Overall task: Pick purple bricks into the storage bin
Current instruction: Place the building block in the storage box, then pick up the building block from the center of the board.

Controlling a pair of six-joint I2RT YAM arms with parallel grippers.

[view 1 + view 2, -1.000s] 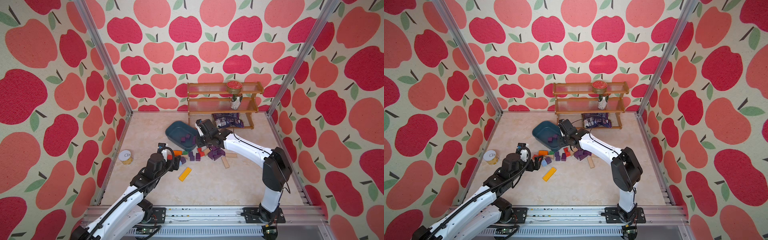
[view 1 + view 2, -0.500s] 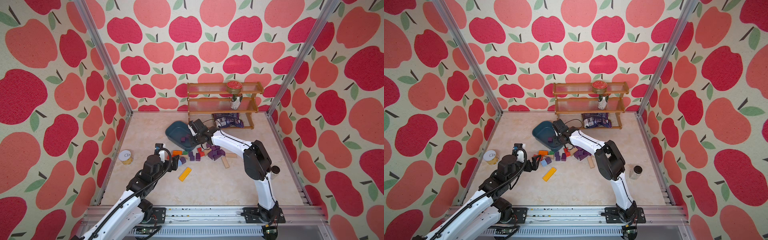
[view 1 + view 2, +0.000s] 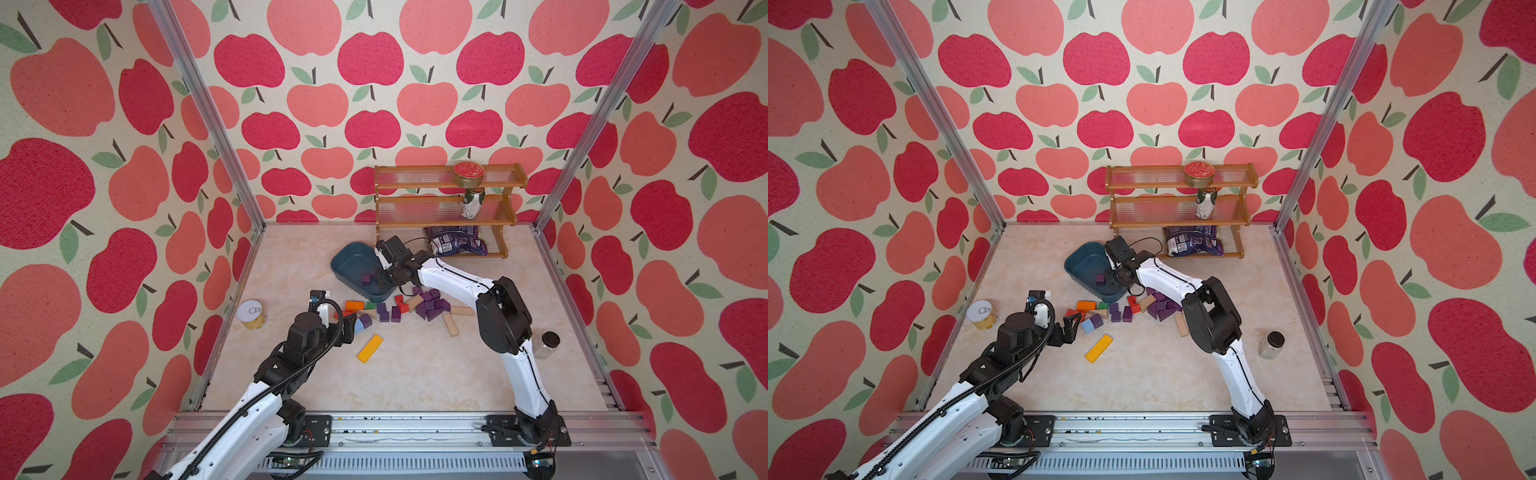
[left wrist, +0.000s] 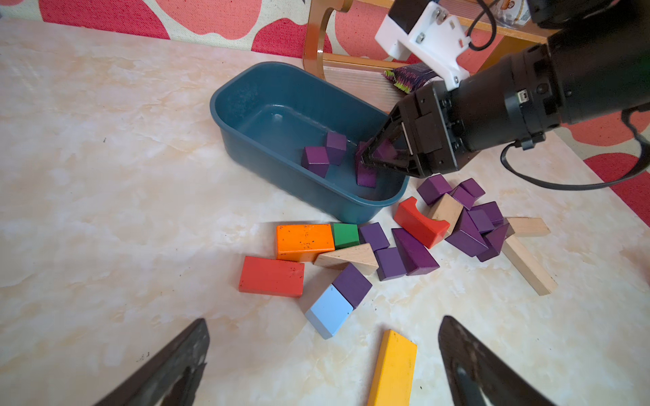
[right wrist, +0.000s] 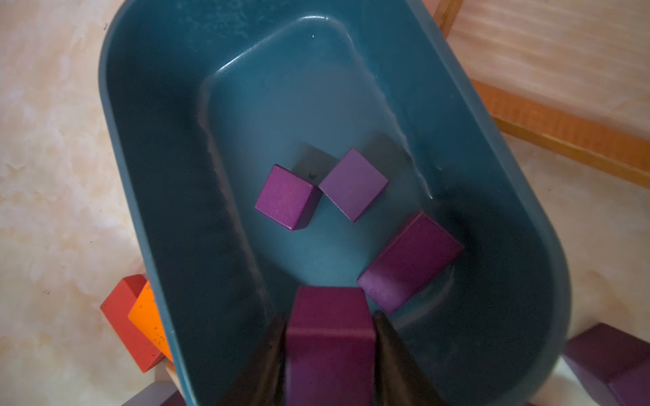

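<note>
**Purple brick low inside the bin, at the point of release**

At the left, the left gripper (image 3: 348, 329) hangs low over the table (image 3: 415, 374), spread wide and empty, near a light-blue block (image 4: 329, 313). Next comes the storage bin (image 3: 351, 264), where three purple bricks (image 5: 286, 198) lie on the floor. Inside its near end, the right gripper (image 5: 330, 316) pinches a fourth brick (image 5: 329, 341) between its fingers, a little above the bin floor. Whether the hold is already loosening, I cannot tell. To the right, a heap (image 3: 432, 305) of many more purple ones lies on the table, mixed with red and plain wooden blocks.

I judge that the step in hand is the drop. The next move calls for opening the jaws fully and lifting straight up, clear of the rim. After that the gripper should go to the heap for another purple piece, not a coloured neighbour.
</note>
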